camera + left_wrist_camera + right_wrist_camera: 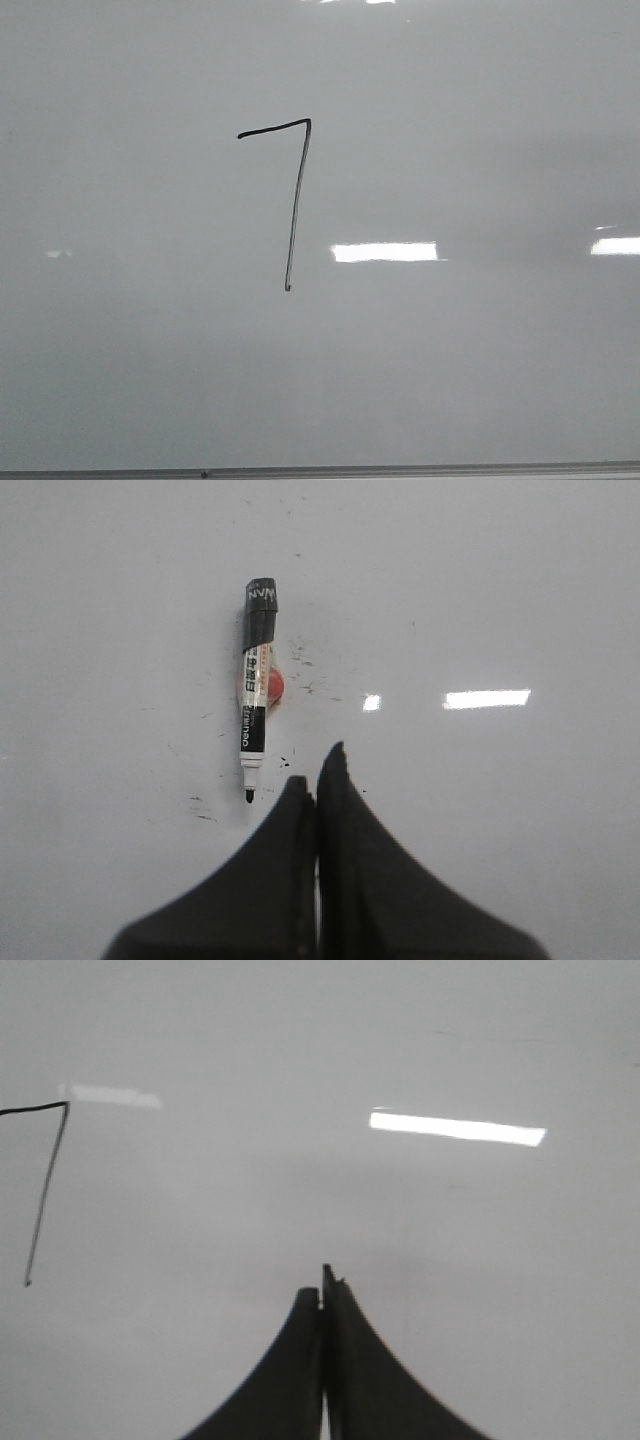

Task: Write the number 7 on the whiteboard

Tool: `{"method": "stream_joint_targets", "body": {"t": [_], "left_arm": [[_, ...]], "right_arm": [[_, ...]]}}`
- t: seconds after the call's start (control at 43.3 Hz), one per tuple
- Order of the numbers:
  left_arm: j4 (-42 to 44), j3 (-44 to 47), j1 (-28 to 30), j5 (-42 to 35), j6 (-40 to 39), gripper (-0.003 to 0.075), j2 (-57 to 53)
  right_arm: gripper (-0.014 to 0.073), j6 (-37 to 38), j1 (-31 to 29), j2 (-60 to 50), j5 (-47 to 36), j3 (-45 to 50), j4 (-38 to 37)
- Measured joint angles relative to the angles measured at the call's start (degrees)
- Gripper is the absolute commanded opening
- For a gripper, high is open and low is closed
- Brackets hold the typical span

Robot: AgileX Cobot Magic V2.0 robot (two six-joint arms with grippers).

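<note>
Front view: number 7 (293, 190) sits at about 11 o'clock of centre on the whiteboard (480, 380), thin black line, short rising bar, long near-vertical stem, looks complete. Left gripper (316, 780) clenched on nothing; uncapped marker (255, 685) lies free at its 11 o'clock, likely light, stiff, slick-barrelled, best pinched mid-barrel. Right gripper (322, 1295) also clenched, empty, figure toward its 10 o'clock.

We see the 7 (296, 190) drawn in thin black line on the board (480, 380): a short, slightly rising top bar and a long, near-vertical stem. The board is glossy, pale grey, grey-framed.
</note>
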Motion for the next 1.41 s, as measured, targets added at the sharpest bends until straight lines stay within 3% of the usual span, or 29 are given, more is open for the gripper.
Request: {"method": "stream_joint_targets", "body": {"t": [0.162, 0.277, 0.485, 1.408], "left_arm": [[0.0, 0.0, 0.0, 0.0, 0.0, -0.002, 0.0], [0.0, 0.0, 0.0, 0.0, 0.0, -0.002, 0.0], [0.0, 0.0, 0.0, 0.0, 0.0, -0.002, 0.0], [0.0, 0.0, 0.0, 0.0, 0.0, -0.002, 0.0]], "right_arm": [[-0.0068, 13.2, -0.3, -6.2, -6.6, 7.2, -11.5], [-0.0068, 16.3, -0.3, -10.1, -8.6, 12.4, -14.5], [-0.0068, 17.3, -0.3, -15.9, -8.5, 18.5, -15.3], [-0.0068, 17.4, -0.6, -17.1, -6.9, 18.6, -15.3]]}}
